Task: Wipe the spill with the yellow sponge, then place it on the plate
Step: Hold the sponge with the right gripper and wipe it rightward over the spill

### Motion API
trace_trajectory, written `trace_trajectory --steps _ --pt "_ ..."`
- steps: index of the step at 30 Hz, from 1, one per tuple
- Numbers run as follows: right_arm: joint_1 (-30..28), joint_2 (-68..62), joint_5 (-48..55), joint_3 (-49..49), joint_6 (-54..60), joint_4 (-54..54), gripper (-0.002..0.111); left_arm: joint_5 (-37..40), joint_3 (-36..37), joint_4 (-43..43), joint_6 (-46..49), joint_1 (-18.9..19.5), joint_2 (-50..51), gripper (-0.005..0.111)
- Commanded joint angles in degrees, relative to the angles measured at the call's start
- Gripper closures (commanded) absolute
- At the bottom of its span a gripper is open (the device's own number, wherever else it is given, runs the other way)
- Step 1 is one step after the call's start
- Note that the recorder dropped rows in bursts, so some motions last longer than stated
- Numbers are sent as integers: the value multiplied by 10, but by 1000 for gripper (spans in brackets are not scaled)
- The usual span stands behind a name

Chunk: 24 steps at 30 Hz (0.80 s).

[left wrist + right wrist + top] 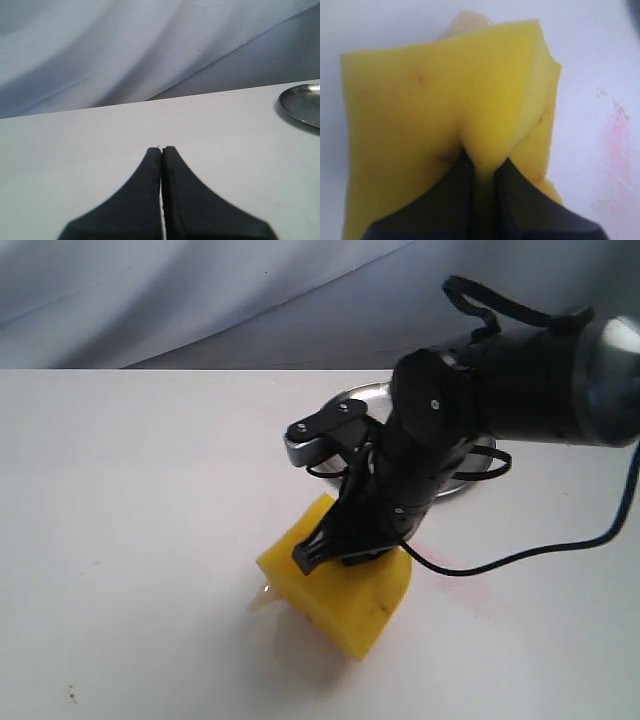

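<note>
The yellow sponge [340,592] is held above the white table, pinched into a fold by my right gripper [335,552], which is shut on it from above. Up close the sponge [445,95] bulges between the black fingers [455,195]. A pale amber spill [262,592] peeks out at the sponge's left edge, and a pale wet patch [465,21] shows past the sponge's far side. The silver plate [360,397] lies behind the right arm, mostly hidden. My left gripper [161,149] is shut on nothing, hovering over bare table, with the plate's rim [300,102] off to one side.
A faint pink-red smeared streak [615,150] marks the table beside the sponge, and shows faintly [470,575] to the right of it. A black cable [520,552] trails from the right arm across the table. A grey cloth backdrop [200,290] hangs behind.
</note>
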<state>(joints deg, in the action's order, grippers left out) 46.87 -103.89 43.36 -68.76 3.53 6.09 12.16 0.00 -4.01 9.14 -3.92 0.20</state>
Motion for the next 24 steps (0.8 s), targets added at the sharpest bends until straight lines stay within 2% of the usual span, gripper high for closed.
trace_trajectory --steps 1,10,12,24 --pt "-23 11 -10 46 -3 -5 108 -4 0 1 0 0 -2 107" --pt "-23 -33 -83 49 -2 37 108 -4 0 1 0 0 -2 107" --pt "-23 -56 -73 31 -2 38 108 -4 0 1 0 0 -2 107" --pt "-23 -220 13 -199 -3 74 108 -4 0 1 0 0 -2 107"
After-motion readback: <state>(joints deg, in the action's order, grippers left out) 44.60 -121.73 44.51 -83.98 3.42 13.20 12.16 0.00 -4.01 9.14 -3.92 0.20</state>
